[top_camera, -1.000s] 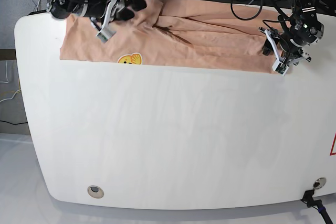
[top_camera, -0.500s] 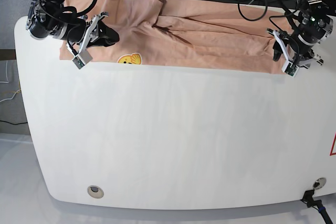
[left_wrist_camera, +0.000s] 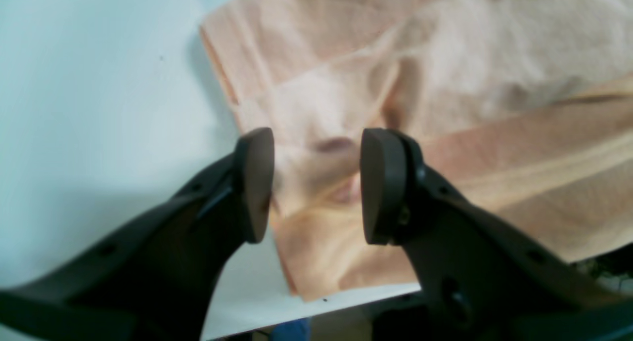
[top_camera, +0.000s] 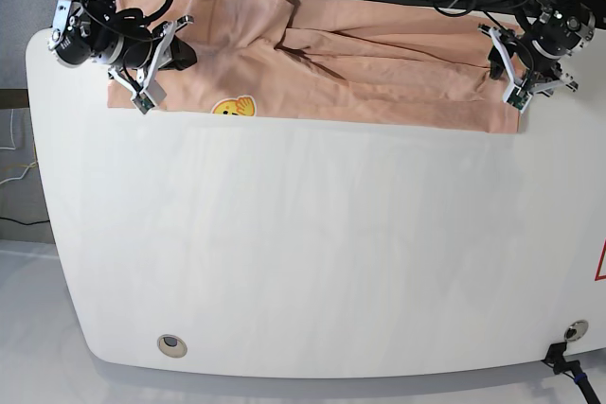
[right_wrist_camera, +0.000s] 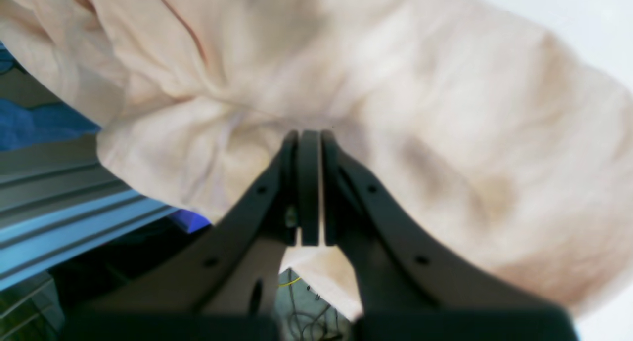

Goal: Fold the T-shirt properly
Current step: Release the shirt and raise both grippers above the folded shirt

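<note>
The salmon T-shirt [top_camera: 360, 63] lies creased along the table's far edge, its yellow print [top_camera: 234, 107] near the left end. My right gripper [top_camera: 180, 56] is at the shirt's left end. In the right wrist view this gripper [right_wrist_camera: 309, 183] is shut, its tips empty above the puckered cloth of the T-shirt [right_wrist_camera: 445, 108]. My left gripper [top_camera: 511, 73] hovers over the shirt's right end. Seen from the left wrist, the gripper [left_wrist_camera: 316, 183] is open just above a corner of the T-shirt [left_wrist_camera: 445, 84], with nothing gripped.
The white table [top_camera: 303, 234] stretches toward the camera, with a round hole [top_camera: 171, 344] near its front left and another [top_camera: 575, 330] at the front right. Cables hang beyond the far edge. A blue rail [right_wrist_camera: 49, 242] runs below the table's edge.
My right gripper moved left from the bunched collar area to the shirt's left end and shut above the cloth. My left gripper shifted farther back along the right end, still open.
</note>
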Action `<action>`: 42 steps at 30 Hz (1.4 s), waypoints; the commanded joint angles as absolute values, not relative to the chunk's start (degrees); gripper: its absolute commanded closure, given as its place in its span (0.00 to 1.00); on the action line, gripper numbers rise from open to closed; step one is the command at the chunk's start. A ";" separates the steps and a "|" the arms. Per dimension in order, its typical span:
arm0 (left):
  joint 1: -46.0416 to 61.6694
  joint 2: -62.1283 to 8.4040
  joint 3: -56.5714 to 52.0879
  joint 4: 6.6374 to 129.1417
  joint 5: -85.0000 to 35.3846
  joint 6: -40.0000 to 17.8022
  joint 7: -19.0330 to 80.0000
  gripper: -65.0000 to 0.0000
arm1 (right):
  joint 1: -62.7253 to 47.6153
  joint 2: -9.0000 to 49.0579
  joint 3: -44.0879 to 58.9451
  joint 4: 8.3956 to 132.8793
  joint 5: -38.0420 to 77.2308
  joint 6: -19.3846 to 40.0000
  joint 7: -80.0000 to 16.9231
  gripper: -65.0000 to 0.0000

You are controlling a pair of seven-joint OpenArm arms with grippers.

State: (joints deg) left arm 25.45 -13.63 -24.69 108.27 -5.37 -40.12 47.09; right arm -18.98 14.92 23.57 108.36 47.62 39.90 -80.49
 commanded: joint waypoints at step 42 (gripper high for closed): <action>12.88 -14.46 -22.29 89.71 -5.32 -40.00 46.64 0.59 | -4.00 14.73 23.69 86.11 24.84 40.00 -67.47 1.00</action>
State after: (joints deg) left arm 12.38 -14.02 -22.24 89.30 -7.97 -40.12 42.76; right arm -3.92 14.57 23.79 86.17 28.25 40.53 -64.69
